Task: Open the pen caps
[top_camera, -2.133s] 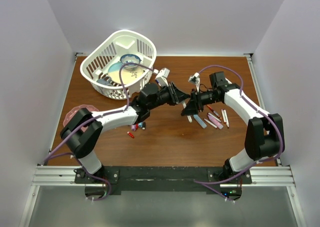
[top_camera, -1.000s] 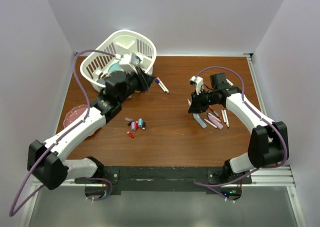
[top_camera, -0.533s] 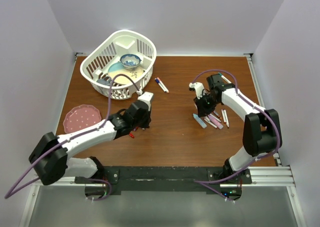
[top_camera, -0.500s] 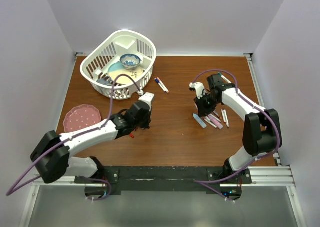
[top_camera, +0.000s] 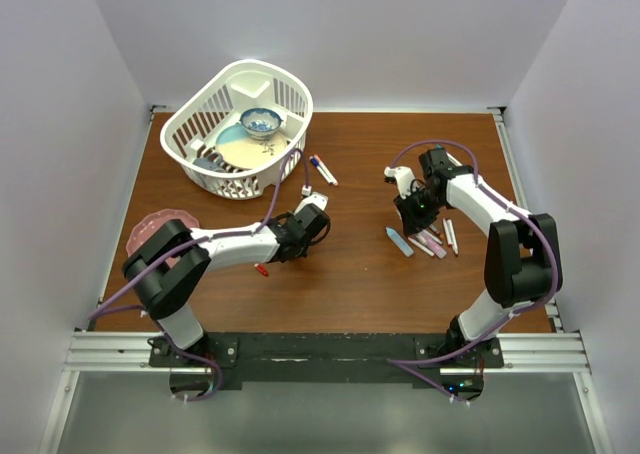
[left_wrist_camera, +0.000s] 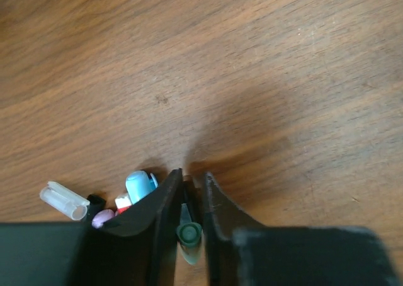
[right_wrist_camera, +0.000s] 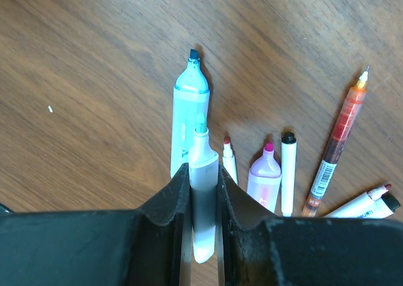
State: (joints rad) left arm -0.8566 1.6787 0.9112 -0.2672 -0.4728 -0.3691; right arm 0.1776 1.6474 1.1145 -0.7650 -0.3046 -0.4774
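Observation:
My left gripper (left_wrist_camera: 192,176) is shut on a teal pen cap (left_wrist_camera: 189,235) and sits low over the table; in the top view it (top_camera: 312,224) is left of centre. Beside it lie loose caps: light blue (left_wrist_camera: 140,185), clear white (left_wrist_camera: 63,200), pink (left_wrist_camera: 102,218). A red cap (top_camera: 262,269) lies by the left arm. My right gripper (right_wrist_camera: 203,169) is shut on an uncapped white pen with a teal tip (right_wrist_camera: 203,154), over a row of uncapped pens: light-blue (right_wrist_camera: 189,119), pink (right_wrist_camera: 266,176), white with a black tip (right_wrist_camera: 288,172), orange (right_wrist_camera: 340,144). A capped pen (top_camera: 322,169) lies near the basket.
A white basket (top_camera: 205,109) with a bowl and dishes stands at the back left. A pink plate (top_camera: 160,224) lies at the left, partly under the left arm. The right gripper (top_camera: 415,209) hangs close over the pen row (top_camera: 432,242).
My left arm swung from the basket side down to the cap pile, then shifted right. My right gripper moved a little right over the pen row, still holding the pen.

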